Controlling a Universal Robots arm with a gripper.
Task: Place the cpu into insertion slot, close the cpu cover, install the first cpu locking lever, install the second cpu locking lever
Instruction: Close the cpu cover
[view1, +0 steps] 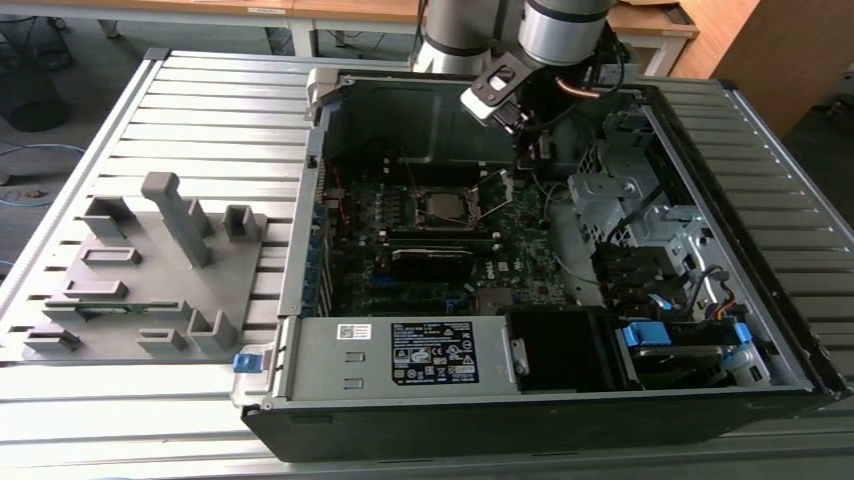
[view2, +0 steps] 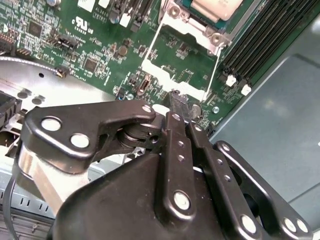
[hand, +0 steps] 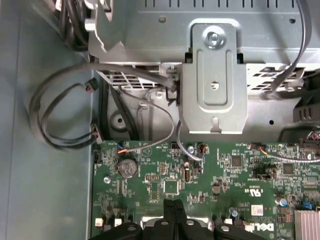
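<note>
Grey-brown and flat, the cpu (view2: 215, 6) sits in the insertion slot (view2: 197, 27), near the middle of the motherboard (view2: 100, 45) inside the open computer case (view1: 747, 200). I judge the first step done, since the chip lies level within the socket's silvery rim.

The cpu cover (view2: 157, 70) is not closed. Its thin metal frame is swung back from its hinge on the socket's rim, and green board shows through its square window. In the exterior view it stands just beside the socket, toward the exterior view's right. Thin metal rods (view1: 507, 195) rise there with it. I take them for the locking levers, and they look unlatched, though they are too fine to be sure. So closing the cover and setting both levers are left, as far as I can judge.

The gripper (view2: 179, 102) hangs low over the motherboard at the cover's free edge, the edge away from the socket. Its two black fingers (view2: 172, 145) are pressed together with no gap between the tips, and nothing shows pinched between them. The tips lie right at the frame's outer band. Whether they touch the metal or hover just above it, I cannot tell. The first wrist view shows the same closed tips (hand: 172, 207) over the board's edge nearest the drive cage (hand: 215, 80).
</note>
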